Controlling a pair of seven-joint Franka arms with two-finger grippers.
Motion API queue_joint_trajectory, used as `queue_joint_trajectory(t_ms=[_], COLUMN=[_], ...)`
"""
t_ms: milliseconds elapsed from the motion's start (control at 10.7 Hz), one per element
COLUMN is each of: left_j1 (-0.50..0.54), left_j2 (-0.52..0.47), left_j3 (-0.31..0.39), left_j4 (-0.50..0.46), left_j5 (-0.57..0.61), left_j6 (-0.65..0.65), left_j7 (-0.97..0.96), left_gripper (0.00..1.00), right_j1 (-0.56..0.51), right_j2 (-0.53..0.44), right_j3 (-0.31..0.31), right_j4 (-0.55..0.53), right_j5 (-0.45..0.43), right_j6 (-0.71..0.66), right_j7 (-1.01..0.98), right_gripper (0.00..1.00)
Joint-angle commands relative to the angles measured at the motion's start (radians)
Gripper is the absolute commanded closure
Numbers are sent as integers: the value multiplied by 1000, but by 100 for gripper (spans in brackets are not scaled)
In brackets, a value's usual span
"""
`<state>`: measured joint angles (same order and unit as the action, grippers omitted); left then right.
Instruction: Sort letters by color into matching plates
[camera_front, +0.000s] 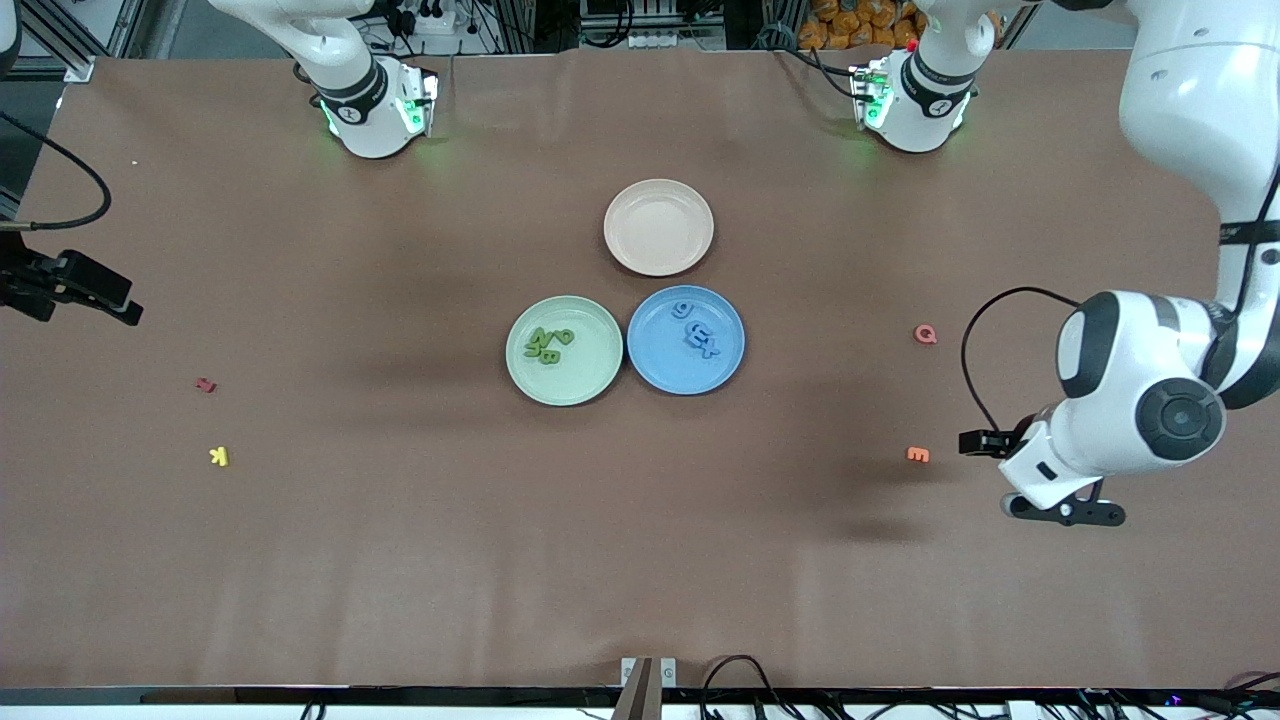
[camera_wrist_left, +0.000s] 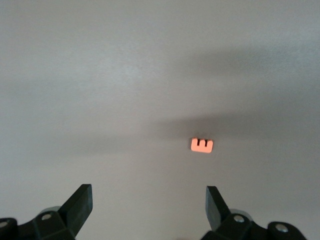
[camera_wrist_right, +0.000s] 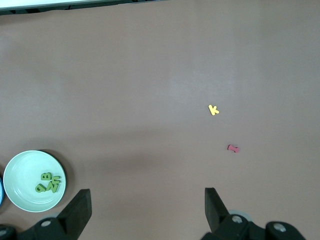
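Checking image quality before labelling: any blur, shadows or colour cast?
Front view: sharp, soft arm shadows on the table. Left wrist view: washed-out grey cast, orange letter slightly soft, shadow bands. Right wrist view: clear, green plate crisp, faint shadow.

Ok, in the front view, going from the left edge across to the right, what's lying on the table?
Red letter → yellow letter K → pale green plate holding green letters → blue plate holding blue letters → orange letter E → pink letter Q.
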<state>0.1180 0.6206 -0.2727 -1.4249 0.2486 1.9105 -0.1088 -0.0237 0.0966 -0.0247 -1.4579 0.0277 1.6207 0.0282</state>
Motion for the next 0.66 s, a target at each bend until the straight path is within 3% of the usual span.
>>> queue_joint_trajectory(t_ms=[0,188,562], left_j1=[-11,-9,-18], left_j2=[-96,-130,-229], left_j3=[26,26,95], left_j4=[-29,-25,-25], left_j5=[-34,-41,-137], left_j6=[-60,-111,-168], left_j7=[24,50,87], left_gripper=[0,0,0], right_j1=[-1,-1,-1], right_j2=[0,0,2], right_j3=[2,2,2], right_j4=[1,1,1], right_j5=[-8,-8,-9], right_j6=[5,4,5], right_j7=[12,12,12], right_gripper=[0,0,0])
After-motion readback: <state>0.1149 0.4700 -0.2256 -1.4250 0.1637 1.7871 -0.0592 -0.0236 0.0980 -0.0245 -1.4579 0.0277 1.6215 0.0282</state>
